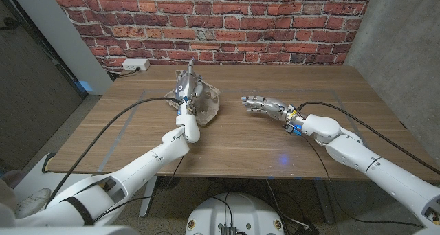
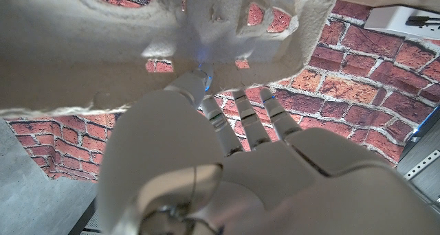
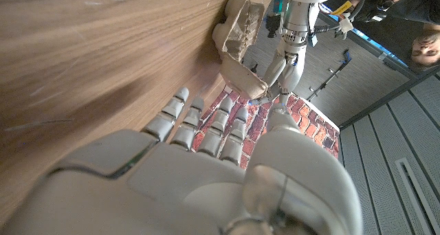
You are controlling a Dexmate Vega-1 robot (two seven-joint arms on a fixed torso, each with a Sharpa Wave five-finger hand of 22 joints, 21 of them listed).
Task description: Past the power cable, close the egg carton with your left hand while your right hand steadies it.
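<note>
The closing is under way. The egg carton sits on the counter at about eleven o'clock from its middle, lid tilted up. The left hand is at the lid with fingers reaching against it; whether they pinch it or only press, I cannot tell. The right hand hangs at about one o'clock, well apart from the carton, fingers spread and holding nothing. Next, I'd judge, the right hand should brace the carton's base before the left pushes the lid down. What is inside the carton is hidden. A black cable trails along the left arm.
</note>
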